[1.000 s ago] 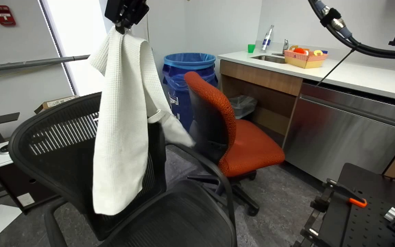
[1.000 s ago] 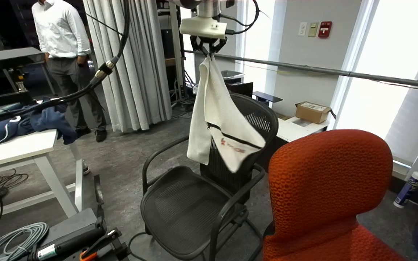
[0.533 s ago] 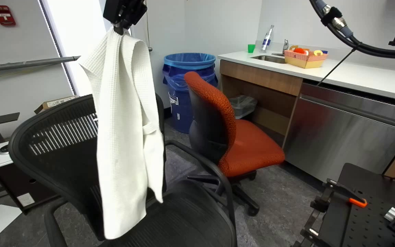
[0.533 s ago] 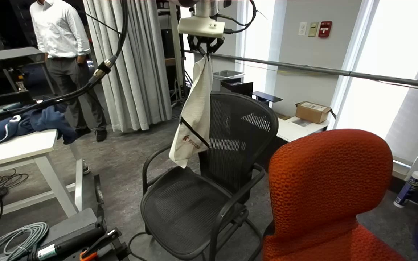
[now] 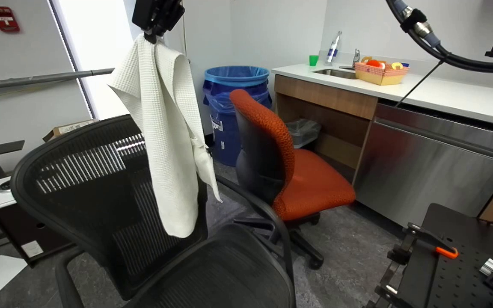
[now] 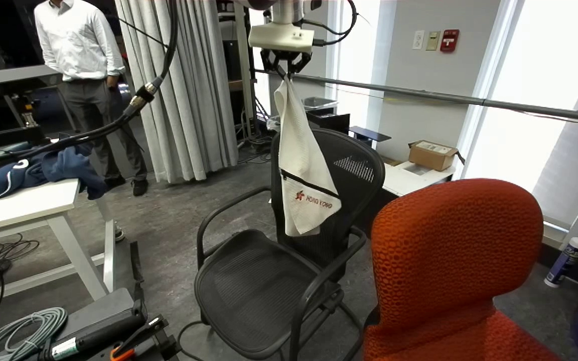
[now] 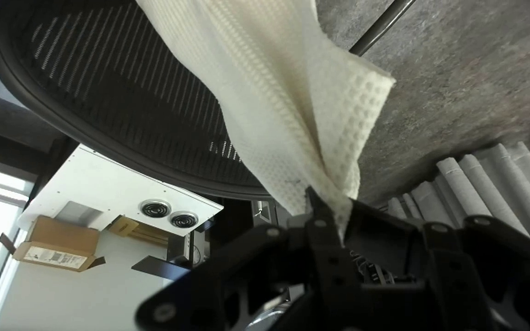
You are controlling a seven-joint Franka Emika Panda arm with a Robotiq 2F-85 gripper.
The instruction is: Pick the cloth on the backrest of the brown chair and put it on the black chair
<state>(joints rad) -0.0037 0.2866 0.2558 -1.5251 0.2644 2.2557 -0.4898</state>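
Observation:
The white cloth point(image 6: 304, 193) hangs limp from my gripper point(image 6: 289, 75), with a dark zipper line and red print near its lower end. It also shows in an exterior view point(image 5: 167, 141) and the wrist view point(image 7: 269, 101). My gripper's fingers point(image 7: 331, 202) are shut on its upper end. The black chair point(image 6: 259, 291) stands below; the cloth hangs in front of its mesh backrest point(image 5: 75, 188), its lower end above the seat. Whether cloth and backrest touch I cannot tell. The brown chair point(image 5: 315, 182) stands beside the black chair, its backrest point(image 6: 454, 240) bare.
A blue bin point(image 5: 238, 107) and a counter point(image 5: 439, 92) with a sink stand behind the brown chair. A white table point(image 6: 28, 213) with dark blue clothing stands at the left. A cardboard box point(image 6: 432, 156) lies behind the black chair. A person point(image 6: 86, 45) stands at the back.
The cloth has been swinging: half a second ago it hung over the seat's far side, and now it has swung back before the backrest. My gripper has shifted only slightly and stays shut.

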